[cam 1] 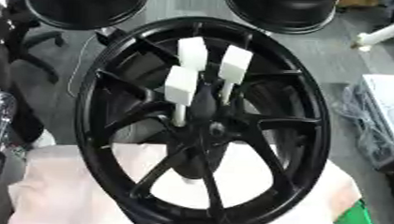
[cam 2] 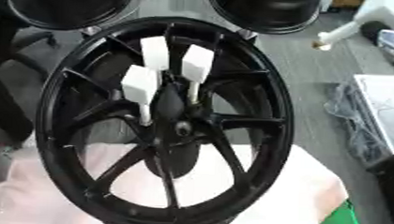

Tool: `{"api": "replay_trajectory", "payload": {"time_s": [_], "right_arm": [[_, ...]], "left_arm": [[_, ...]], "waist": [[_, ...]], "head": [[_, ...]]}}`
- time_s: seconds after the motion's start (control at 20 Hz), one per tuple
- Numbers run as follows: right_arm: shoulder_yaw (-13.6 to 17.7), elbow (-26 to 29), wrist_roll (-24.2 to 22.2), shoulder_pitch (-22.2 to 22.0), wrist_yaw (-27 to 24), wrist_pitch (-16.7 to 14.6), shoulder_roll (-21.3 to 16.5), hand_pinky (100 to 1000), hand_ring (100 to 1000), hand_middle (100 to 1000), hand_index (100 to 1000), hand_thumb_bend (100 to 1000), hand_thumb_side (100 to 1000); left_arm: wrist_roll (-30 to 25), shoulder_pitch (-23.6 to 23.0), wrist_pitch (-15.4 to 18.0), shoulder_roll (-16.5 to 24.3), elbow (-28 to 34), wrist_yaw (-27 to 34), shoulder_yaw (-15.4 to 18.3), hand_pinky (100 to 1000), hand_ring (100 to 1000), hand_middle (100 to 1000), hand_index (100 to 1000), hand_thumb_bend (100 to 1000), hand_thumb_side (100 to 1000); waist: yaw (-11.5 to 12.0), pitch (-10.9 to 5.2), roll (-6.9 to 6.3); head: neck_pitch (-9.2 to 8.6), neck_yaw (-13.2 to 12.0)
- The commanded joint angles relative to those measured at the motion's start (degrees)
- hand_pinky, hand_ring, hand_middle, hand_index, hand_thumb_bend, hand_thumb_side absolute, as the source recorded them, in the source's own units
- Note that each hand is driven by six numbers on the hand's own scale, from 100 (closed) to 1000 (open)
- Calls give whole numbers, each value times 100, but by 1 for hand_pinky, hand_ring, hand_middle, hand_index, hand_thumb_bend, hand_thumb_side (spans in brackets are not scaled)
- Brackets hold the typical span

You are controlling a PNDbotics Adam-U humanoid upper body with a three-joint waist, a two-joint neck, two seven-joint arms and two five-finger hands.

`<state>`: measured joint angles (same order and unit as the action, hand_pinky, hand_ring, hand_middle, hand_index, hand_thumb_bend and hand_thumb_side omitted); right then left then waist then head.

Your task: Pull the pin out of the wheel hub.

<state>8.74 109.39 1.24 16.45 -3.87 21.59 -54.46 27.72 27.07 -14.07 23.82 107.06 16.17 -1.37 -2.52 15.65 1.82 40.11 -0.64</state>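
1. Although the task needs a hand, the left hand of the robot does not show in the two views, so I cannot tell whether it holds something; the right hand shows at the top right, closed and seemingly empty.
2. At the far left edge there are dark shapes which I cannot make out.
3. At the top left a black round object (cam 1: 85, 4) lies behind the wheel, partly cut by the edge of the picture.
4. Below, a pale cloth (cam 1: 66, 189) spreads under the lower part of the wheel.
5. The black wheel hub (cam 1: 84, 128) fills the middle, standing tilted with its lower rim on the cloth. Its spokes run from the centre bore (cam 1: 216, 129) to the rim.
6. Three white pins stand close together just above the centre. Each one has a block-shaped head and a thin stem going down toward the hub.
7. The left pin (cam 1: 181, 85) is the lowest, the middle pin (cam 1: 192, 53) is the highest, and the right pin (cam 1: 235, 63) is just beside it.
8. At the top right a second black round object (cam 1: 282, 11) lies on the grey floor.
9. To the right of the wheel a white box (cam 1: 389, 106) stands apart, with crumpled clear plastic wrap beside it.
10. At the bottom right corner a green surface (cam 1: 357, 222) shows next to the cloth.
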Motion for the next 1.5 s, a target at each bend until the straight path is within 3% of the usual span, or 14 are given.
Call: {"api": "replay_trajectory", "payload": {"time_s": [0.05, 0.2, 0.3, 0.45, 0.55, 0.6, 0.65, 0.7, 0.8, 0.9, 1.15, 1.3, 1.4, 1.5], "right_arm": [[658, -648, 473, -254, 567, 91, 32, 100, 100, 295, 482, 363, 100], [976, -1561, 594, -449, 1130, 125, 139, 100, 100, 323, 501, 386, 100], [1136, -2096, 663, -507, 1450, 131, 200, 100, 100, 392, 548, 381, 100], [1237, -2523, 822, -486, 1731, 180, 272, 100, 100, 521, 668, 369, 100], [1244, -2603, 921, -467, 1941, 247, 300, 128, 162, 688, 809, 442, 100], [1229, -2630, 922, -459, 2093, 300, 311, 178, 221, 776, 860, 567, 176], [1207, -2648, 851, -451, 2262, 337, 322, 190, 234, 797, 874, 624, 217], [1197, -2648, 743, -438, 2419, 356, 338, 224, 265, 846, 904, 528, 463], [1237, -2602, 662, -388, 2651, 409, 378, 236, 274, 861, 914, 498, 902], [1260, -2546, 742, -336, 2682, 502, 412, 240, 278, 863, 918, 428, 1000], [1160, -2315, 1061, -208, 2191, 536, 474, 233, 270, 837, 891, 100, 1000], [1019, -1999, 1351, -40, 1586, 292, 492, 289, 309, 771, 846, 100, 780], [866, -1776, 1562, 100, 1138, 72, 498, 434, 425, 741, 815, 100, 631], [665, -1559, 1664, 279, 710, -167, 509, 553, 513, 728, 803, 100, 561]], "left_arm": [[37, 36, 4, 195, 117, -3, 74, 734, 823, 823, 696, 467, 580], [54, 31, 0, 207, 119, -25, 92, 734, 823, 823, 696, 467, 580], [67, 25, -5, 220, 125, -58, 100, 733, 825, 824, 696, 468, 580], [75, 19, -26, 220, 134, -81, 93, 733, 825, 824, 696, 469, 580], [75, 25, -25, 215, 147, -83, 97, 733, 825, 823, 696, 469, 579], [77, 27, -26, 214, 147, -81, 100, 733, 825, 823, 696, 469, 580], [78, 28, -27, 214, 145, -79, 100, 733, 825, 823, 696, 469, 580], [78, 27, -27, 214, 145, -78, 99, 733, 825, 823, 696, 468, 580], [78, 28, -25, 213, 146, -79, 102, 733, 825, 823, 696, 468, 580], [78, 33, -20, 210, 149, -80, 105, 733, 825, 823, 696, 468, 579], [69, 42, -17, 201, 148, -75, 102, 732, 825, 823, 696, 467, 579], [61, 48, -18, 194, 149, -73, 94, 732, 825, 822, 696, 466, 579], [53, 55, -20, 184, 151, -70, 87, 732, 825, 822, 696, 467, 579], [47, 65, -19, 175, 153, -69, 82, 732, 825, 822, 696, 466, 579]], "waist": [[-27, -77, -7], [-44, -69, -9], [-55, -64, -12], [-59, -62, -22], [-54, -61, -28], [-50, -61, -27], [-47, -61, -26], [-44, -61, -25], [-40, -63, -23], [-36, -65, -22], [-20, -67, -23], [-2, -71, -23], [15, -74, -23], [34, -77, -22]], "head": [[-78, -68], [-77, -110], [-67, -134], [-74, -140], [-76, -128], [-73, -121], [-69, -116], [-65, -116], [-52, -125], [-51, -121], [-60, -106], [-53, -86], [-52, -66], [-53, -48]]}}
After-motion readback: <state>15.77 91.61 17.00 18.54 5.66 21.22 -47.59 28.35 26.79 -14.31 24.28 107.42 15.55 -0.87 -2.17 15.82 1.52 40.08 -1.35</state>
